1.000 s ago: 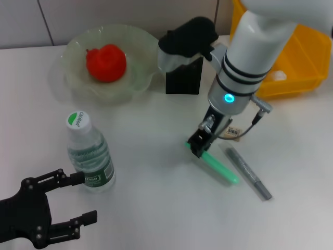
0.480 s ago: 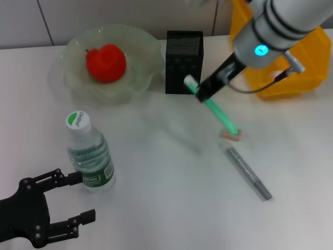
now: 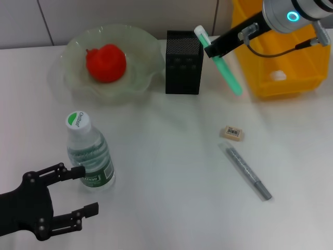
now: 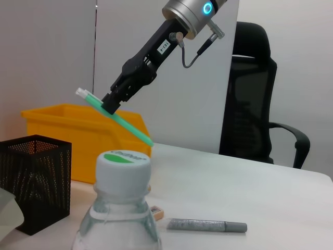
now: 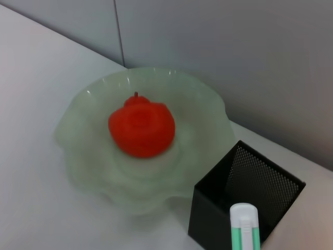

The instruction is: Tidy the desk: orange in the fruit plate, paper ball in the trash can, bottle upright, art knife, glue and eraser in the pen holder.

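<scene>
The right gripper (image 3: 214,50) hangs in the air just beside the pen holder (image 3: 183,62), its jaws clamped on a green stick with a white cap, the glue (image 3: 219,61), which tilts with its capped end over the holder's open top and its other end pointing down toward the trash can (image 3: 291,62). The right arm reaches in over that yellow bin from the far right corner of the bench (image 3: 171,151), a lit ring on its wrist. The left gripper (image 3: 62,200) rests low at the near left corner, jaws apart, one finger close to the bottle (image 3: 89,154), which stands upright. The orange (image 3: 106,62) lies in the fruit plate (image 3: 136,47) at the far left of the bench, just beside the pen holder. The eraser (image 3: 232,133) lies flat on the white bench toward the right, and near it, toward the near edge, lies a grey pen-shaped tool, the art knife (image 3: 248,172). A white paper ball (image 3: 277,75) sits inside the trash can. Behind the bench run pale wall panels, and the left wrist view shows a black office chair (image 4: 252,94) beyond it.
</scene>
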Available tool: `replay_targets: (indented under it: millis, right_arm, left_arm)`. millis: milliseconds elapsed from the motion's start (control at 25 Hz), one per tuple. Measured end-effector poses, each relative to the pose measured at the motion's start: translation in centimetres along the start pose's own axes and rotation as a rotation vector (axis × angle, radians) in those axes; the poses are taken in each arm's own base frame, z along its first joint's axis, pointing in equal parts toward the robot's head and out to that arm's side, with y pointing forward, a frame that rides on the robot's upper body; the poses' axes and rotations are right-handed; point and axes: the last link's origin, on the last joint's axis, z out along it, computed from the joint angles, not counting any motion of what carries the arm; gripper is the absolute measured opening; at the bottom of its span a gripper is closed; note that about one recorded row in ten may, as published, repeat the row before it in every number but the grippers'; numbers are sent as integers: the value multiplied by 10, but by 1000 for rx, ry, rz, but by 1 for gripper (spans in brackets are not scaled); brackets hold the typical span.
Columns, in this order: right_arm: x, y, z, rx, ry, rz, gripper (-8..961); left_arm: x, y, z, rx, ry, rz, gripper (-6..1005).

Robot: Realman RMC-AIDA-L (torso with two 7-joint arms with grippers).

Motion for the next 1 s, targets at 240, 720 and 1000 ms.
replay_targets:
  millis: [240, 720, 1000]
  right_arm:
    - [-10, -3, 3, 34, -96, -55, 166]
    - [-24, -10, 29, -3, -412, -104, 166]
    - [-14, -21, 48, 8, -518, -124, 165]
  left_arm:
    - [0, -2, 2, 6, -2, 0, 784]
    - [0, -5, 8, 5, 7, -15, 785]
    - [-2, -4, 8, 6, 12, -34, 784]
